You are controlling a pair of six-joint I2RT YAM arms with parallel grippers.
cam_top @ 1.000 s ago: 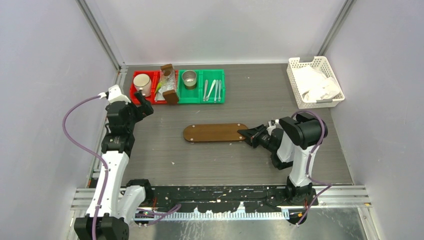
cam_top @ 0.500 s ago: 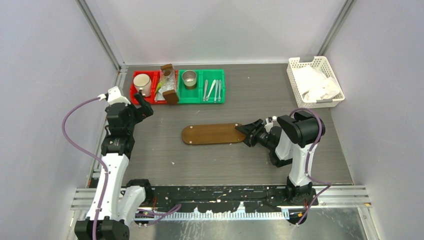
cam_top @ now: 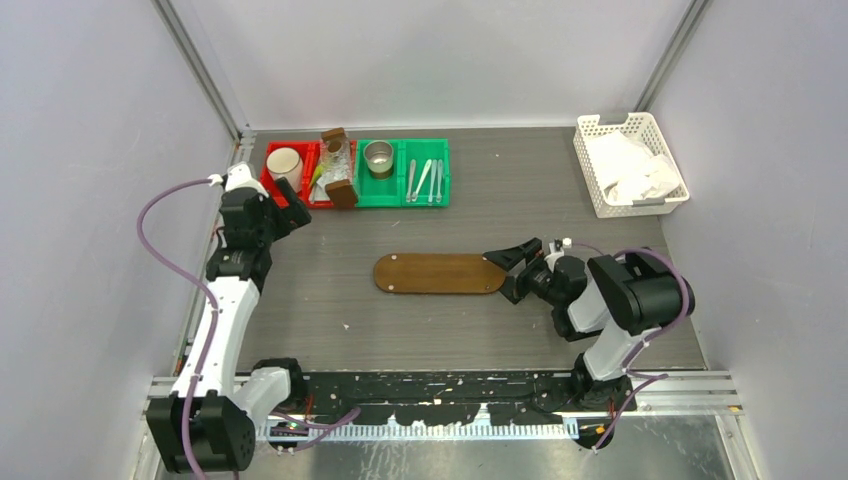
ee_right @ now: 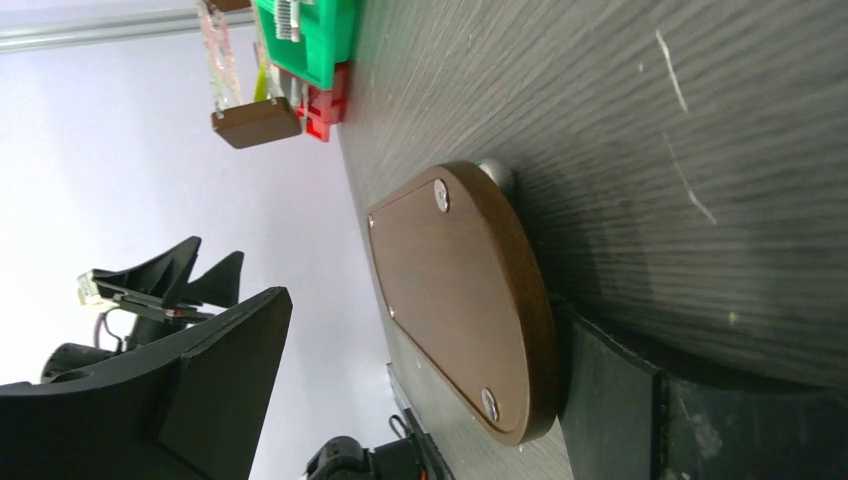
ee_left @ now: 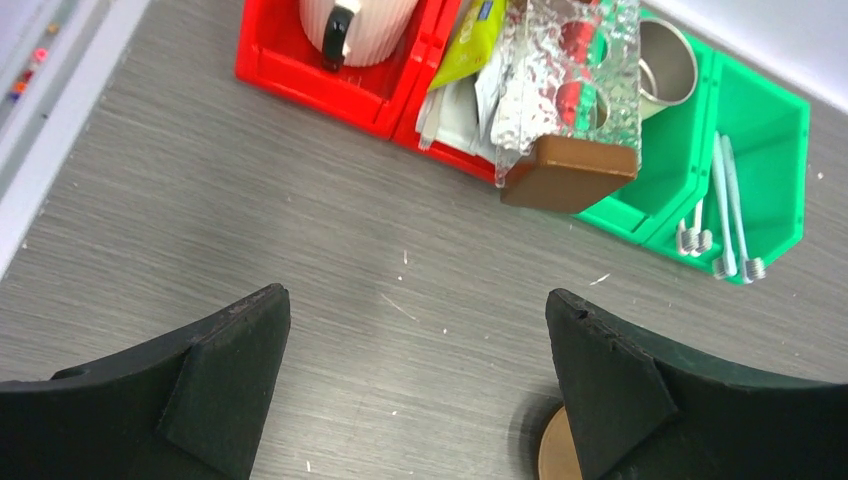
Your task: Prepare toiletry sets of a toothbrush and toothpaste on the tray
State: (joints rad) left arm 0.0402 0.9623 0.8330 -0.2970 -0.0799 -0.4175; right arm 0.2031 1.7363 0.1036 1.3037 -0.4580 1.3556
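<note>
Top external view: the wooden tray [cam_top: 438, 273] is lying bare at table centre, positioned for loading. The right gripper [cam_top: 508, 272] is straddling its right end, jaws wide, gripping nothing. The left gripper [cam_top: 293, 208], jaws wide, is hovering beside the red bin [cam_top: 272, 190] holding the tubes [cam_top: 318, 178], probably for a first pick. The toothbrushes [cam_top: 426, 181] are lying in the green bin [cam_top: 400, 200].
</note>
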